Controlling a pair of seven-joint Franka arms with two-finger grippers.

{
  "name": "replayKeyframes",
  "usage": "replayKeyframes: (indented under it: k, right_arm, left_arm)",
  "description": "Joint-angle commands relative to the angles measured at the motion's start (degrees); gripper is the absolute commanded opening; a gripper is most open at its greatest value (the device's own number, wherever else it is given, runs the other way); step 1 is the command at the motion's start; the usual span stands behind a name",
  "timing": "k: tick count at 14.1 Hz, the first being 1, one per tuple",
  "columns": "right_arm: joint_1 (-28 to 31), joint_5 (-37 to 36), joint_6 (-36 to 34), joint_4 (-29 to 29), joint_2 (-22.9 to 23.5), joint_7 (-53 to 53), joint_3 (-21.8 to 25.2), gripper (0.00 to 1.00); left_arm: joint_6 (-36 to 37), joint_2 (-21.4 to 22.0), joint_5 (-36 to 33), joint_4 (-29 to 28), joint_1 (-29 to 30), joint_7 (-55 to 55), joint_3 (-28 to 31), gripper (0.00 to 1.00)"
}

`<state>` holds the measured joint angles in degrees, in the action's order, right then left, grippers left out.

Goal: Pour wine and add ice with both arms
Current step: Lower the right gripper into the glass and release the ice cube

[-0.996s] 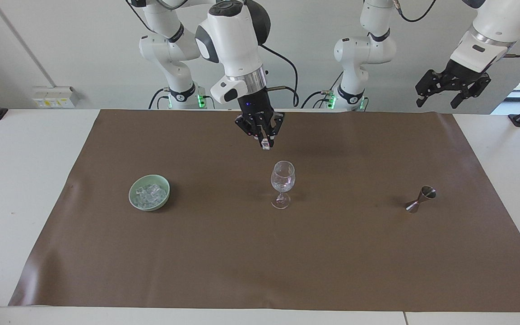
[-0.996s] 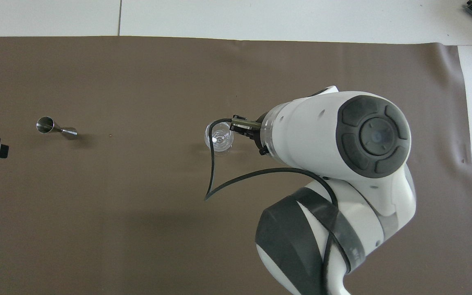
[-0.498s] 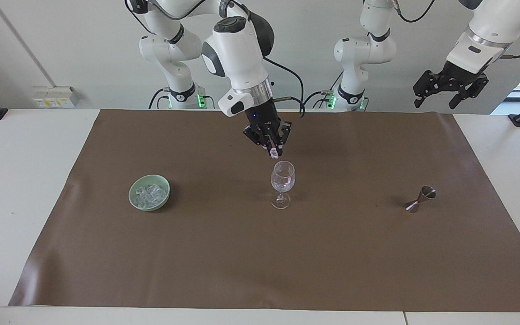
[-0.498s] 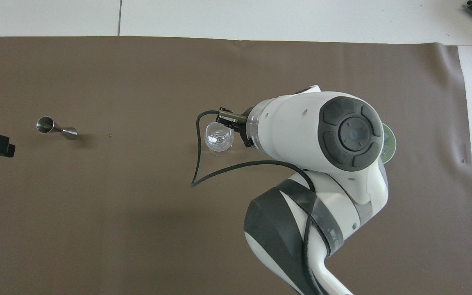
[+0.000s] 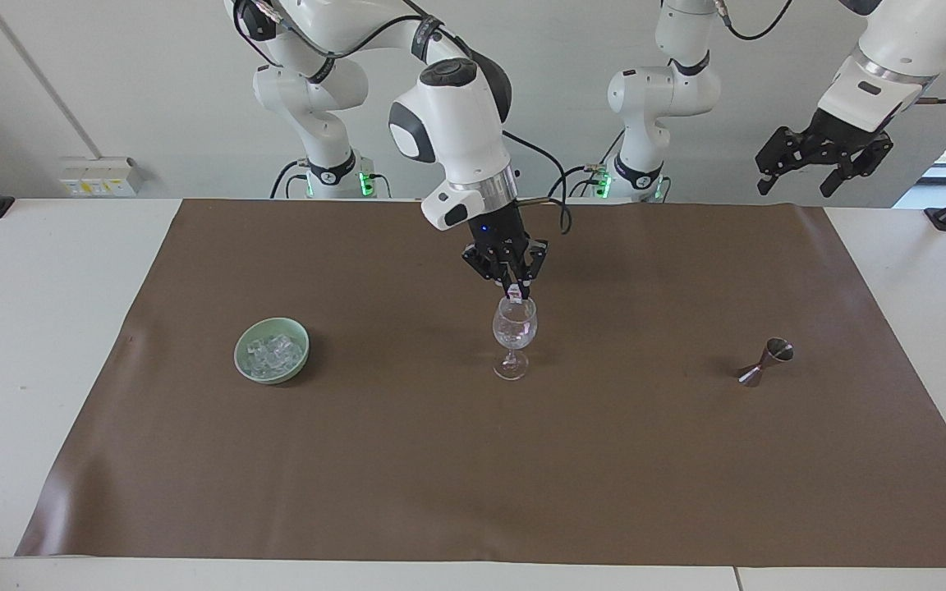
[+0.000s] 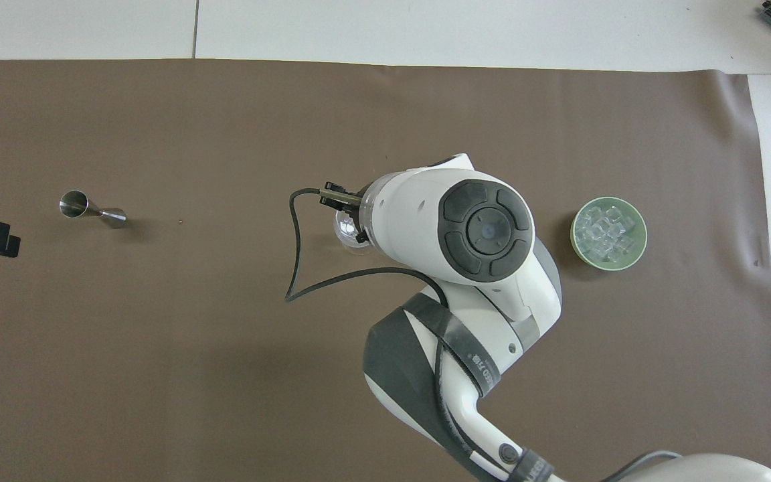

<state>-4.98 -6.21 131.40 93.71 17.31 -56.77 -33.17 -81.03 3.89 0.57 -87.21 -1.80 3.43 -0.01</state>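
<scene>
A clear stemmed glass (image 5: 514, 332) stands upright mid-mat; in the overhead view only its edge (image 6: 344, 231) peeks out from under the right arm. My right gripper (image 5: 516, 291) hangs just above the glass's rim, pointing down, shut on one small clear ice cube (image 5: 514, 294). More ice (image 5: 274, 353) fills the pale green bowl (image 5: 241, 351) toward the right arm's end, also seen from overhead as ice (image 6: 608, 231) in the bowl (image 6: 574, 234). My left gripper (image 5: 822, 160) waits open, high above the mat's corner at the left arm's end. Wine is out of view.
A steel jigger (image 5: 766, 362) lies tipped on the mat toward the left arm's end, seen from overhead as the jigger (image 6: 91, 209). A brown mat (image 5: 473, 476) covers most of the white table. A black cable (image 6: 295, 254) loops off the right wrist.
The right gripper has carried the ice cube down and toward the left arm's end, from short of the glass to right above its rim. The left gripper shifted only slightly.
</scene>
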Motion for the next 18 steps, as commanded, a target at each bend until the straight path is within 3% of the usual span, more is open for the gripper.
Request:
replayKeyframes:
  k: [1,12,14,18]
  right_arm:
    - [0.4,-1.9,1.7,-1.1,1.6,-1.5,-0.8,0.00]
    - [0.4,-3.1,3.3,-1.1,3.7,-1.5,-0.8,0.00]
    - [0.4,-3.2,3.3,-0.9,3.7,-1.7,-0.8,0.05]
    - [0.3,-3.2,3.2,-0.6,3.7,-1.7,-0.8,0.24]
  left_arm:
    - [0.6,0.3,-0.7,0.4,0.6,0.0,-0.4,1.00]
    - [0.6,0.3,-0.7,0.4,0.6,0.0,-0.4,1.00]
    - [0.6,0.3,-0.7,0.4,0.6,0.0,-0.4,1.00]
    - [0.6,0.3,-0.7,0.4,0.6,0.0,-0.4,1.00]
